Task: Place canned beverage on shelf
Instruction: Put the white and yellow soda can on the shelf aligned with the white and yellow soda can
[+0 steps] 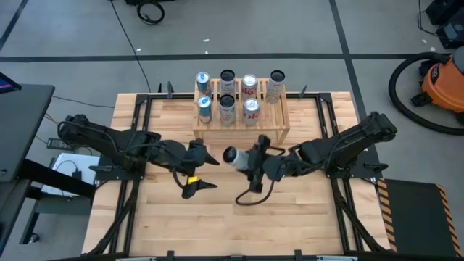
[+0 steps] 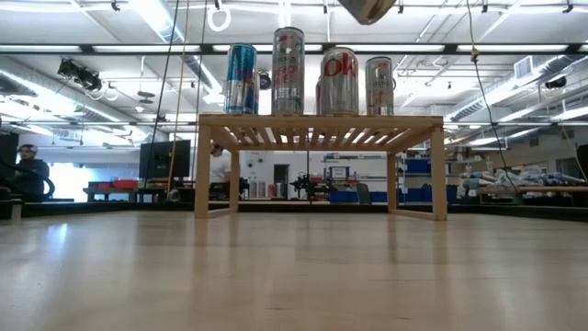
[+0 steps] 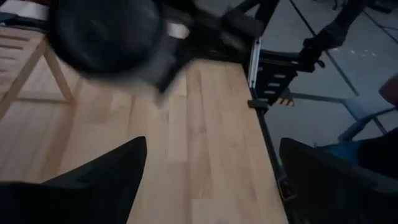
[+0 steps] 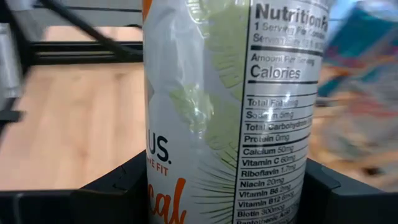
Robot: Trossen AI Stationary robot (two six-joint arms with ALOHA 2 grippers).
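Note:
My right gripper (image 1: 239,158) is shut on a white can (image 1: 233,155) with green and orange print, held over the middle of the table, nearer than the shelf. The can fills the right wrist view (image 4: 230,112), and its lower end shows at the top of the low view (image 2: 367,9). The light-wood slatted shelf (image 1: 279,123) stands at the far middle with several cans (image 1: 228,101) upright on its top. My left gripper (image 1: 199,172) is open and empty, just left of the held can. My right gripper pinches the can's side wall (image 4: 155,180) between its two fingers (image 4: 121,186), one on each side of the can's body. The fingers slant down from the table's right. The can is tilted and is lifted well clear of the table.
The shelf's near right part (image 1: 274,116) shows bare slats, also seen in the low view (image 2: 413,119). Bare plank tabletop (image 1: 217,225) lies near the front edge. An orange vacuum (image 1: 442,80) stands on the floor at far right. A person (image 2: 32,175) is in the room behind.

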